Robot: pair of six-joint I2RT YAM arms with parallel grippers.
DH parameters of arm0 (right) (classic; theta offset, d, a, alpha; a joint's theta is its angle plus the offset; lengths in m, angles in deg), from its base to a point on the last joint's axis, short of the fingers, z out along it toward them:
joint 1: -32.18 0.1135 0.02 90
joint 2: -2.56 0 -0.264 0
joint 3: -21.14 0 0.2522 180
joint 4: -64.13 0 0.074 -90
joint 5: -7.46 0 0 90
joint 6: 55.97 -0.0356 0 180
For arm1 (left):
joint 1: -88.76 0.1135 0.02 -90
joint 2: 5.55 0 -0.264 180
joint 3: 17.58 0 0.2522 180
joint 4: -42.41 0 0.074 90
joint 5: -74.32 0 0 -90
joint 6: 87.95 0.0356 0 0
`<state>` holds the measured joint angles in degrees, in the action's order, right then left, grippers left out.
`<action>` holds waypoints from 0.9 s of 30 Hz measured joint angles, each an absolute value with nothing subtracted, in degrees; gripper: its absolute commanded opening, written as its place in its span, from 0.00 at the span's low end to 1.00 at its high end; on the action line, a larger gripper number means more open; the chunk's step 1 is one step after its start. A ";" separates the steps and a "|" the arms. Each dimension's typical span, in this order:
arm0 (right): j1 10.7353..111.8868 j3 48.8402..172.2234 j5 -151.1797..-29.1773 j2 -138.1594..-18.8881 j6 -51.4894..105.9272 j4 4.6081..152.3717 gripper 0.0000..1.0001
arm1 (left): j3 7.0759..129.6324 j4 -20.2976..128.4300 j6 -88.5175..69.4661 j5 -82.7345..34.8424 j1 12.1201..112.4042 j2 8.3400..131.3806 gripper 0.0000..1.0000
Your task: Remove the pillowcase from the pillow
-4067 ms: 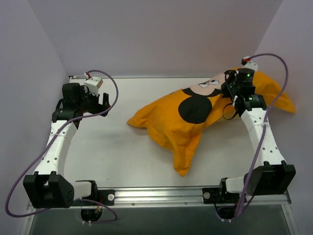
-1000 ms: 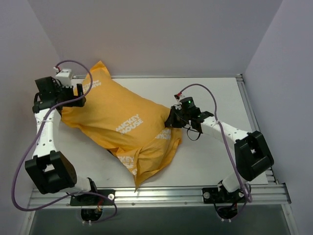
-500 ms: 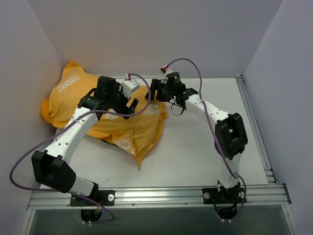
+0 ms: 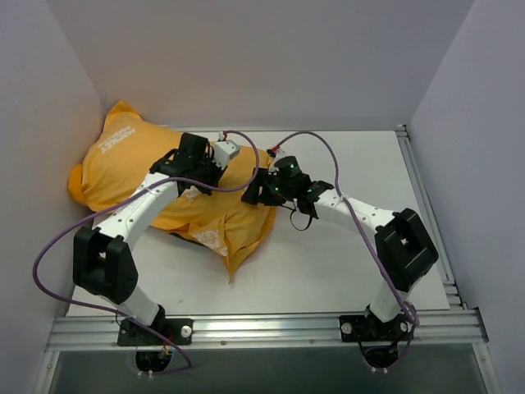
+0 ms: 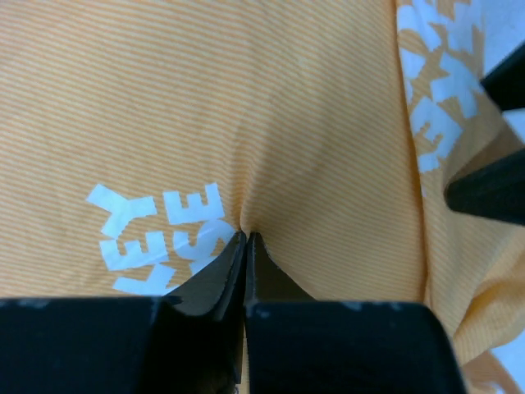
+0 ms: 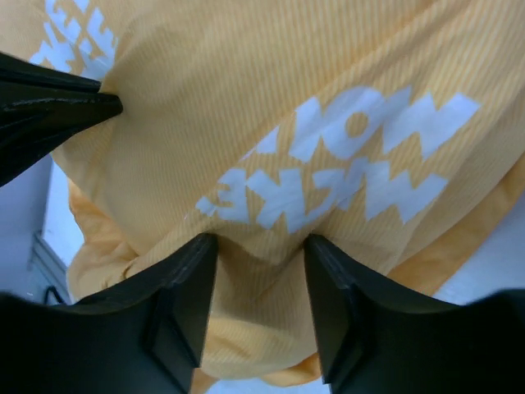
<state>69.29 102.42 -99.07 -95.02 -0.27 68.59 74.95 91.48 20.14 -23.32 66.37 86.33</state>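
Pinching pillowcase [image 4: 123,168] on white table [image 4: 344,263], lilac walls [image 4: 287,66]: left gripper [image 5: 246,235]; right gripper [image 6: 261,246] spread, perhaps touching.

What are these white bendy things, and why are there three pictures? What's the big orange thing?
They are two robot arms bolted to a table. The wide picture looks down from a camera above: the left arm and the right arm both reach to an orange pillowcase with white letters, lying at the table's far left. It looks stuffed, but the pillow inside is hidden. The other two pictures come from small cameras on the wrists. In one, the left fingers are pinched shut on a fold of the cloth. In the other, the right fingers are open, close to the cloth, not gripping it.
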 measured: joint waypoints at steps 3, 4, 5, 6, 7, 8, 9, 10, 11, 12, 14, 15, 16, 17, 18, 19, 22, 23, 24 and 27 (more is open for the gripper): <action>69.79 99.32 -98.70 -94.98 -2.17 65.97 0.06 | 74.95 91.35 20.14 -23.37 66.35 86.29 0.02; 69.57 98.80 -98.59 -95.09 -2.89 65.64 0.00 | 74.95 91.24 20.05 -23.30 66.35 86.26 0.02; 69.31 98.51 -98.55 -95.20 -3.44 65.18 0.00 | 74.95 91.04 19.94 -23.11 66.35 86.20 0.02; 69.09 98.32 -98.48 -95.29 -3.92 64.66 0.00 | 74.95 90.80 19.66 -22.69 66.35 86.09 0.02; 68.89 98.01 -98.44 -95.33 -4.29 64.07 0.00 | 74.95 90.47 19.35 -22.25 66.37 85.94 0.02; 68.67 97.38 -98.39 -95.24 -4.55 63.24 0.00 | 74.95 90.08 19.14 -21.84 66.39 85.78 0.02; 68.52 96.48 -98.31 -95.02 -4.84 62.47 0.00 | 74.95 89.71 18.92 -21.44 66.52 85.56 0.02; 68.24 94.99 -98.00 -94.39 -4.99 62.02 0.00 | 74.95 89.36 18.72 -21.09 66.74 85.39 0.02; 67.97 93.46 -97.78 -93.65 -5.19 62.04 0.00 | 74.95 89.10 18.57 -20.85 67.05 85.19 0.02; 67.58 91.50 -97.74 -92.38 -5.36 61.69 0.00 | 74.90 88.77 18.35 -20.79 67.68 84.95 0.02; 66.47 87.15 -97.87 -89.14 -5.71 61.69 0.00 | 74.88 88.14 17.76 -20.85 69.41 84.54 0.02; 65.72 84.94 -97.89 -87.37 -6.00 61.71 0.00 | 74.88 87.81 17.54 -20.85 70.41 84.36 0.02; 64.94 82.95 -97.98 -85.69 -6.28 61.58 0.00 | 74.88 87.52 17.36 -20.90 71.44 84.21 0.02; 64.19 81.29 -98.11 -84.42 -6.54 61.38 0.00 | 74.88 87.26 17.19 -20.99 72.58 84.01 0.02; 63.58 79.89 -98.37 -83.37 -6.72 61.14 0.00 | 74.90 87.13 17.06 -21.12 73.32 83.84 0.02; 63.17 78.60 -98.50 -82.61 -6.85 60.46 0.00 | 74.88 87.11 16.91 -21.33 73.89 83.64 0.02; 62.73 75.85 -98.96 -81.95 -7.20 58.39 0.00 | 74.90 87.26 16.67 -22.12 74.37 82.68 0.02; 62.69 75.17 -99.14 -82.00 -7.35 57.80 0.00 | 74.88 87.31 16.67 -22.21 74.37 82.26 0.02; 62.69 74.56 -99.38 -82.08 -7.57 57.14 0.00 | 74.90 87.46 16.67 -22.43 74.37 81.85 0.02; 62.90 74.34 -99.84 -83.50 -7.99 55.02 0.00 | 74.95 87.74 16.67 -23.17 74.57 81.02 0.02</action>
